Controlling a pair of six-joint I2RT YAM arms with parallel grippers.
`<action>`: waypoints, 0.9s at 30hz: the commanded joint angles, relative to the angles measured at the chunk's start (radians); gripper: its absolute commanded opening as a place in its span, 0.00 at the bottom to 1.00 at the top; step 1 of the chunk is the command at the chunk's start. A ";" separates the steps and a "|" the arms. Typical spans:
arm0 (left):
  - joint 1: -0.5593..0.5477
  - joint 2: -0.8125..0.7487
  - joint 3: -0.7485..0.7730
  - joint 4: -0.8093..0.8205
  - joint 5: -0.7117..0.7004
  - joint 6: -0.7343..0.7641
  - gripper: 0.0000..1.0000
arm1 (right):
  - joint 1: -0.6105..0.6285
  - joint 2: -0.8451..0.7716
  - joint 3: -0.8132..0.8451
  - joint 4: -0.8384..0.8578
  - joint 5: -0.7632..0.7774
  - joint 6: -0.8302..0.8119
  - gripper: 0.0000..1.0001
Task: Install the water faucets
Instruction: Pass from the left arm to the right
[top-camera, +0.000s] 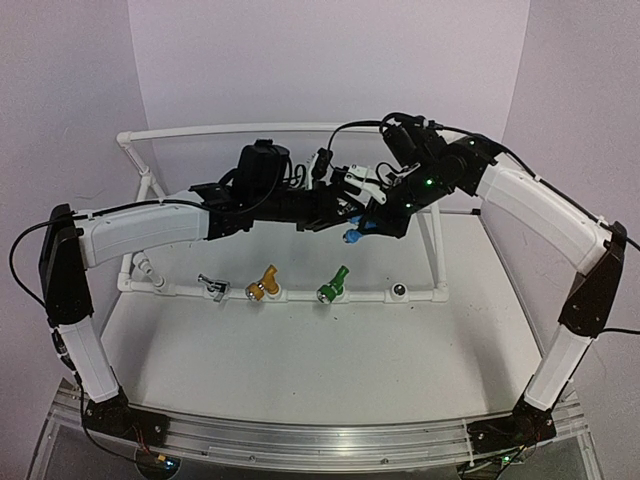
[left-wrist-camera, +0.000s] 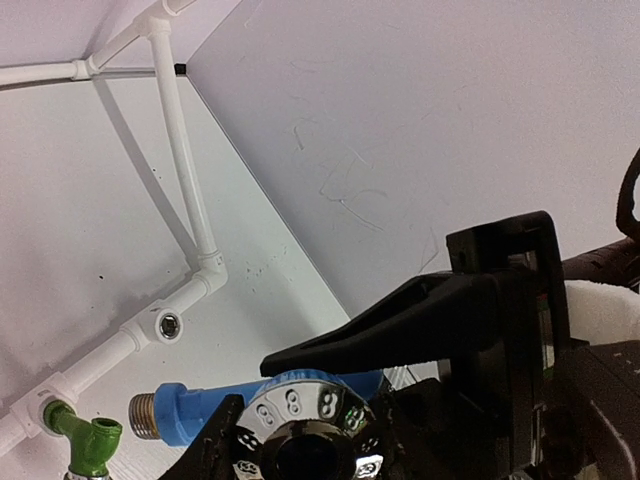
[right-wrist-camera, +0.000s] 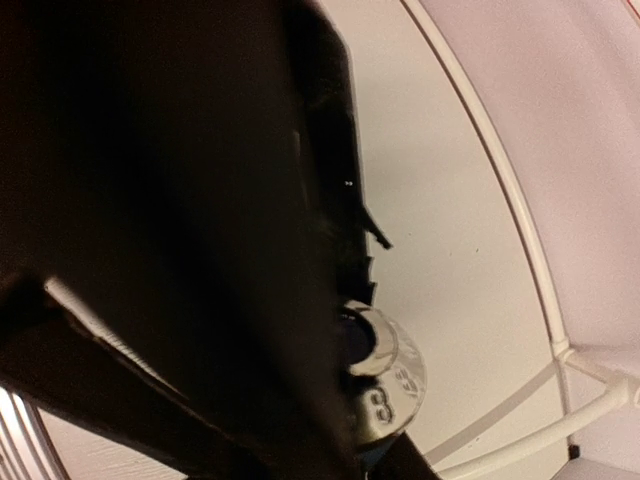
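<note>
Pinching blue faucet (left-wrist-camera: 190, 412) in left gripper (left-wrist-camera: 250, 400), chrome cap (left-wrist-camera: 305, 425) foremost — aloft above pipe frame (top-camera: 300, 296), behind its empty socket (top-camera: 399, 291). Cannot tell right gripper's (top-camera: 383, 215) jaws alongside. Likely light, rigid, slick — better held across plastic body, leaving brass thread (left-wrist-camera: 147, 413) free for threading in.

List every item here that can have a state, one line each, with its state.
silver faucet, seated in front rail
yellow faucet, seated in front rail
green faucet, seated in front rail
blue faucet, held aloft, not installed
fourth socket, empty
left gripper, shut on blue faucet
right gripper, beside blue faucet, grip unclear
</note>
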 joint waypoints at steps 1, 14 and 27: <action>-0.002 -0.090 -0.011 0.098 0.023 -0.011 0.00 | 0.005 -0.018 -0.011 0.030 0.059 -0.004 0.12; 0.000 -0.239 -0.114 -0.002 -0.160 0.054 0.99 | -0.015 -0.127 -0.140 0.018 0.121 -0.004 0.00; 0.004 -0.492 -0.279 -0.124 -0.436 0.065 1.00 | -0.072 -0.199 -0.496 0.089 0.279 -0.481 0.00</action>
